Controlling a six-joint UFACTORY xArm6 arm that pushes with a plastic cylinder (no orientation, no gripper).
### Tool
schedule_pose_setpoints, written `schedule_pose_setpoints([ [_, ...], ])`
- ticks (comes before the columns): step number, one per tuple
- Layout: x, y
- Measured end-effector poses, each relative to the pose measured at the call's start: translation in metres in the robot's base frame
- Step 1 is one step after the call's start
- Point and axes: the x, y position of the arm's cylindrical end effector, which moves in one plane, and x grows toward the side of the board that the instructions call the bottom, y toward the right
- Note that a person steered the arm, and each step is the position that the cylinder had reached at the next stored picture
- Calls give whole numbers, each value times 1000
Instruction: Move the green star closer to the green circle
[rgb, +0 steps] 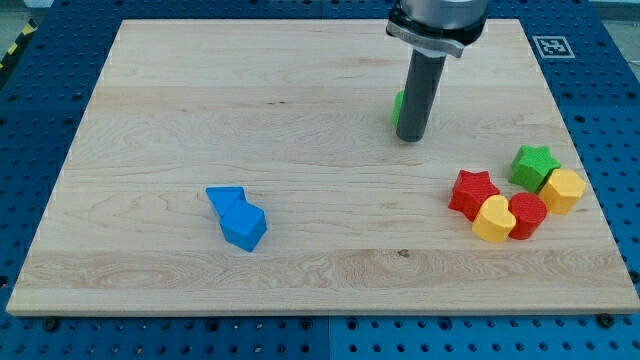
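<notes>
The green star (532, 166) lies at the view's right, at the top of a cluster of blocks. The green circle (398, 109) is at the upper middle of the board, mostly hidden behind my rod; only a green sliver shows at the rod's left edge. My tip (409, 139) rests on the board just in front of the green circle, well to the left of the green star.
Beside the green star are a yellow block (562, 190), a red star (473, 192), a red round block (527, 214) and a yellow heart-like block (491, 219). A blue triangle (226, 198) and a blue block (244, 225) touch at lower left. The wooden board (200, 100) sits on a blue pegboard.
</notes>
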Motion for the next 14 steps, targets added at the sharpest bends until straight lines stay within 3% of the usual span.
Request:
schedule_pose_setpoints([
  [2,0,67],
  [3,6,136],
  [4,49,198],
  [6,67,194],
  [9,100,140],
  [12,75,133],
  [14,22,97],
])
